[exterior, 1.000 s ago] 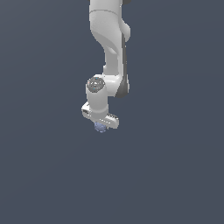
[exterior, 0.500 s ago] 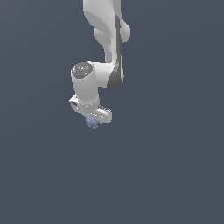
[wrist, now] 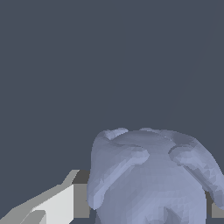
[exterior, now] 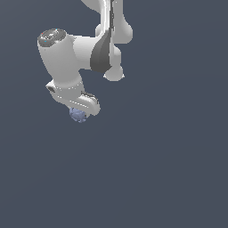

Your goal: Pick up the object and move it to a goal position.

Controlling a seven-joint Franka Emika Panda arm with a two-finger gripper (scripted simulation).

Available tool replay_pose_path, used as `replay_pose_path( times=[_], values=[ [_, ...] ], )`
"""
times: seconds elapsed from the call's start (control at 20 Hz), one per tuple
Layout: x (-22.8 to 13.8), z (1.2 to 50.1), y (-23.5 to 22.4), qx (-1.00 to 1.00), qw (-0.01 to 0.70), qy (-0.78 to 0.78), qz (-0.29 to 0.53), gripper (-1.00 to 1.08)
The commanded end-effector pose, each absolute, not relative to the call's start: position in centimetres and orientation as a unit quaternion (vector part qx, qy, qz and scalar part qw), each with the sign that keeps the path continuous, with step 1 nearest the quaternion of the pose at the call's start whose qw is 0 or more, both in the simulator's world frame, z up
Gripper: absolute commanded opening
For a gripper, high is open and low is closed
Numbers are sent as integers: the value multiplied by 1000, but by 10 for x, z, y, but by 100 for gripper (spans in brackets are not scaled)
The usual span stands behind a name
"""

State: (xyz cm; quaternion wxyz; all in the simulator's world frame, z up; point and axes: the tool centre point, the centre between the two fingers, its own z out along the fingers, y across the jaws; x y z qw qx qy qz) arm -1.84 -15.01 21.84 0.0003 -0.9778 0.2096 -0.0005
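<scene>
Presently catalogued, one moment, two views.

Item 1: white Panda arm [exterior: 75, 51], descending from the top of the exterior view, its wrist bent toward the exterior view's left, a dark grey panel on the joint. Backdrop was a flat slate-grey field with no visible surface.

Item 2: gripper [exterior: 80, 111], white, set at the arm's lower end and tilted. In the wrist view one pale finger [wrist: 59, 205] with a darker pad lay against the ball's side; a sliver of a second showed at the far side. The jaws stood closed to the ball's width, clamped on it.

Item 3: the object [exterior: 78, 115], a small bumpy blue-purple ball, protruding just below the gripper body in the exterior view, well left of centre and in the upper half. In the wrist view the ball [wrist: 153, 179] filled the near foreground, lobed and ridged, held between the fingers.
</scene>
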Motion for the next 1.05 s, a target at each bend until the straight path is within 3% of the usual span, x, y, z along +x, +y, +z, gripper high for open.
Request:
replay_pose_path(
  times=[0.0,0.45,1.0],
  values=[
    [-14,243,-163,-978,0,209,0,-100],
    [-1,303,-196,-978,0,209,0,-100],
    [5,325,-208,-978,0,209,0,-100]
  ],
)
